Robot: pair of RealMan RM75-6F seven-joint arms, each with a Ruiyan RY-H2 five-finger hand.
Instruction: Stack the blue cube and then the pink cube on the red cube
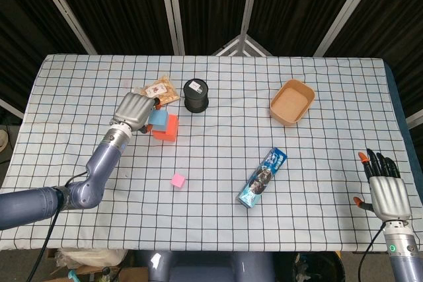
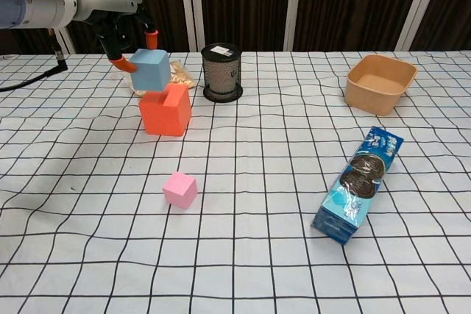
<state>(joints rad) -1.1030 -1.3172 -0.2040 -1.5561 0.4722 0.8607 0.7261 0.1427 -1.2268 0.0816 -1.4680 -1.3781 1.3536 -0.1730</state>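
Note:
My left hand [image 1: 133,111] [image 2: 126,34] grips the blue cube [image 1: 158,119] [image 2: 151,69] and holds it at the top of the red cube [image 1: 168,130] [image 2: 165,110]; in the chest view the blue cube sits toward the red cube's left rear edge, slightly tilted, and whether it touches I cannot tell. On the cloth nearer me lies the small pink cube [image 1: 178,180] [image 2: 180,189], apart from both. Far off at the table's right front, my right hand [image 1: 384,188] holds nothing, its fingers straight.
A black mesh cup [image 1: 195,95] [image 2: 221,72] and a snack bag [image 1: 160,88] [image 2: 179,73] lie just behind the red cube. A tan bowl [image 1: 291,102] [image 2: 380,82] stands at the back right, with a blue cookie packet [image 1: 262,177] [image 2: 358,184] in front of it.

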